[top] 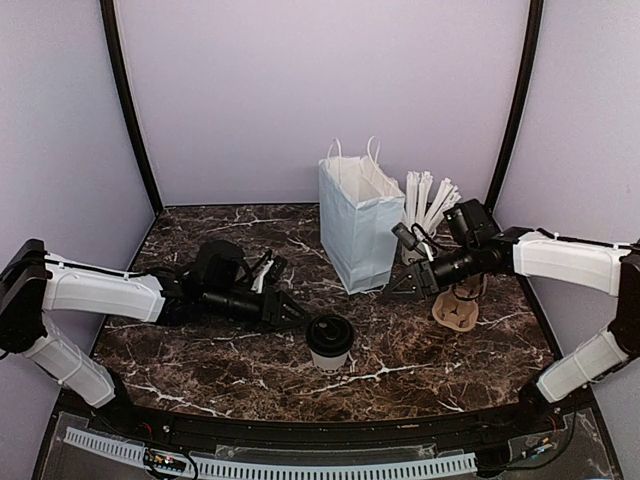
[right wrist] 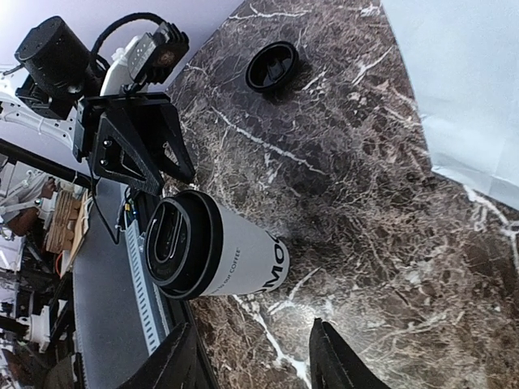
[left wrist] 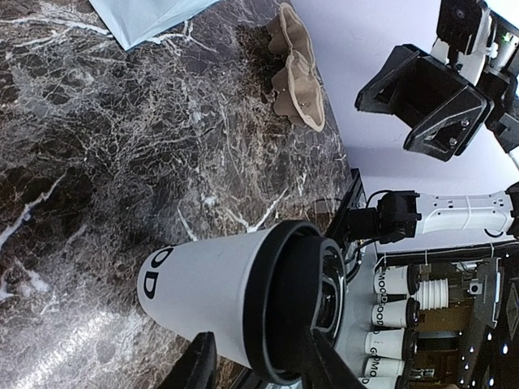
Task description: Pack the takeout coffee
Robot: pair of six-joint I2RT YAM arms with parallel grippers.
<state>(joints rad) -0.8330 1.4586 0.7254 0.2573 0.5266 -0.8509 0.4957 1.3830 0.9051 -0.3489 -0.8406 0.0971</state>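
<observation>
A dark marble table point(top: 200, 370) veined in white fills the floor of a booth with pale lavender walls point(top: 320, 90) and two black curved posts at the back corners. The white paper bag point(top: 358, 225) stands upright at the table's middle-back with its handles up and its mouth open. What it holds cannot be seen.

Just right of the bag, a cup of long white sticks point(top: 428, 200) stands with the sticks fanning upward. Further right of the bag and nearer the front lies the brown pulp carrier point(top: 460, 305), with no cup in the wells that show.

The takeout coffee point(top: 329, 345) stands upright on the marble in front of the bag, well apart from it, with its black lid on.

The left gripper point(top: 298, 314) lies low to the front-left of the bag, jaws partly spread, and the coffee stands right at its fingertips. Whether they touch it I cannot tell. The right gripper point(top: 398, 288) hangs just beside the bag's lower right side, jaws parted and holding nothing.
</observation>
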